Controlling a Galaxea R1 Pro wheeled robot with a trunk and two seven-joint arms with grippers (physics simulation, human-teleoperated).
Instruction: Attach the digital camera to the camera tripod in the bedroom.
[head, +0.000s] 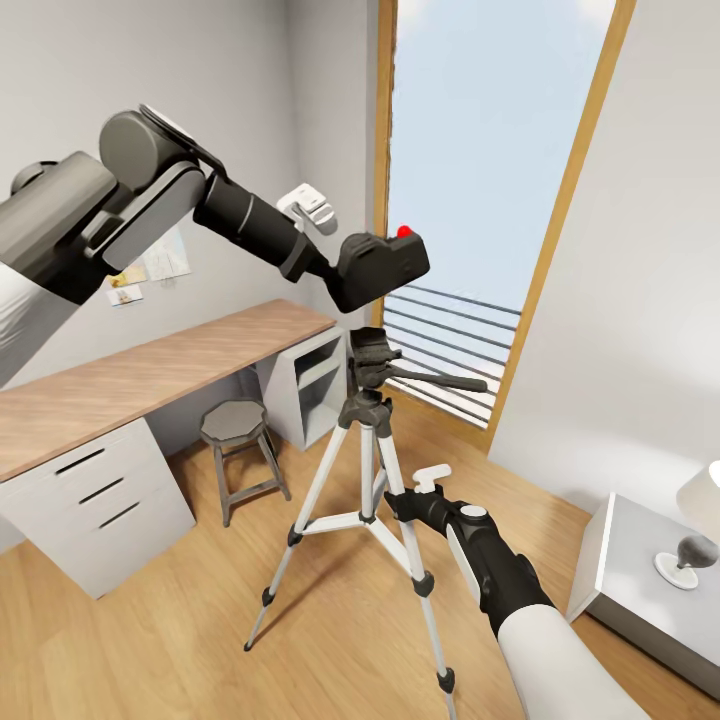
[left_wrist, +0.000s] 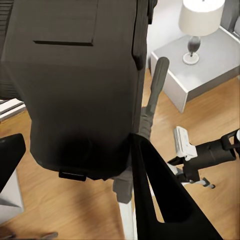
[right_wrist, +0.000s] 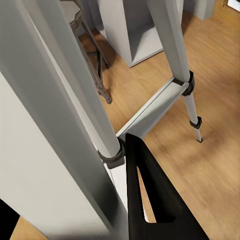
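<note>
Head view: left gripper (head: 372, 268) closed on camera (head: 385, 262), red dot up, held just above tripod (head: 368, 470) head, not touching. Tripod stands on wood floor in front of window (head: 480, 200); stool (head: 238, 452) beside desk (head: 130, 385). Right gripper (head: 400, 503) around a tripod leg at mid-height.

Left wrist view: camera (left_wrist: 80, 85) clamped betw. fingers (left_wrist: 160, 200); pan handle (left_wrist: 154, 95) behind it; lamp (left_wrist: 199, 27) on nightstand (left_wrist: 200, 75).

Right wrist view: tripod leg (right_wrist: 70, 100) pressed against finger (right_wrist: 150, 200); can't see other finger, looks gripped. Desk's open shelf bay looks empty.
</note>
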